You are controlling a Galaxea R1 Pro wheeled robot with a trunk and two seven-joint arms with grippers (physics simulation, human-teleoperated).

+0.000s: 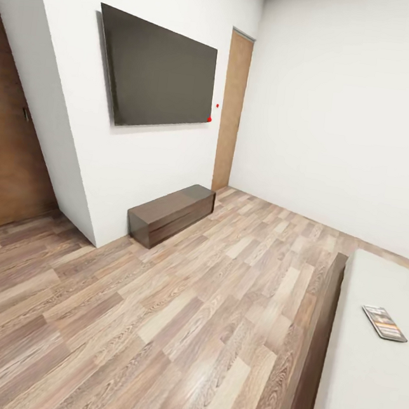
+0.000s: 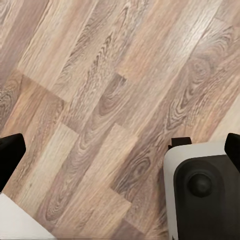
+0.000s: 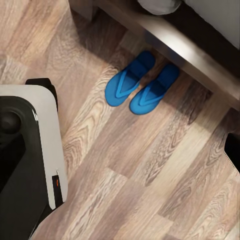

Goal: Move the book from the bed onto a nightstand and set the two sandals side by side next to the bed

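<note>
Head view, L to R: brown wooden door at the far L, then a white wall w/ a big dark wall-mounted TV, 2 small red dots by its lower R corner. Below it a low dark cabinet on the wood-plank floor. A narrow tan door sits in the corner past the TV. At the R edge, the bed: dark brown frame, pale-grey mattress. The book lies flat on the mattress near its edge, dark cover w/ an orange band; lettering too small to read. No fingers show in this view, so the book's place relative to them can't be told.

L wrist view: plank floor, part of the robot's white and black base, and dark bits at both picture edges that may be finger parts. Can't tell if the L fingers are open or closed.

R wrist view: base again w/ a tiny red mark, unreadable. The 2 sandals, bright blue, lie side by side on the floor, heels toward the bed's dark frame, just beside it, well ahead of the R wrist. A dark bit at the picture edge may be a finger; R fingers' state can't be told. No brand or label readable on the sandals.
</note>
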